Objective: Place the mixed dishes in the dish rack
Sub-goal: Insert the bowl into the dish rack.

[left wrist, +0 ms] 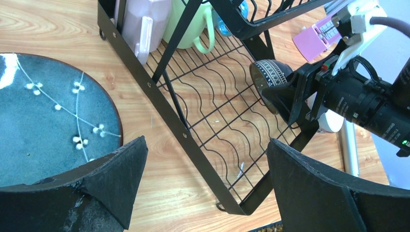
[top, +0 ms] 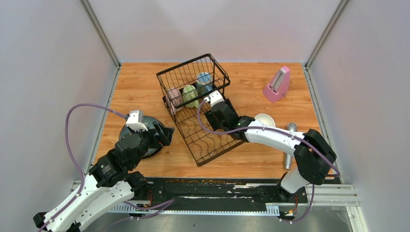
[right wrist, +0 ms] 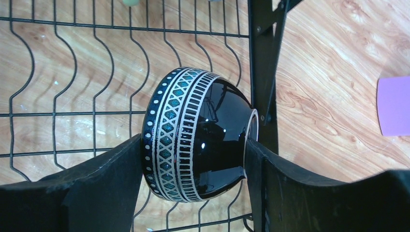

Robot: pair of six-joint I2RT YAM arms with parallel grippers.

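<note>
The right hand (right wrist: 196,162) is clamped on the dark patterned bowl (right wrist: 203,121), one finger against its open rim and the other against its foot ring. The bowl therefore hangs on its side above the low wavy-slot tray of the dish rack (left wrist: 159,102), close to the tray's outer edge bar. That sideways hold looks deliberate: turned on edge, the bowl can drop between two wire waves and stand there as a plate would, and the fingers stay clear of the wires below. It does not yet appear to rest on the tray. The taller basket end already holds the pink mug (top: 174,99), the pale-green mug (top: 190,94) and the blue mug (top: 204,81), packed side by side, which leaves the slotted tray for flatter ware. The left hand (left wrist: 205,145) is spread wide and empty, poised over the counter (top: 140,82) between the rack and the speckled plate (left wrist: 48,125), which lies flat just beside the rack. It seems placed there to take the plate once the tray is free. A white bowl (top: 265,120) waits on the counter on the rack's other side.
</note>
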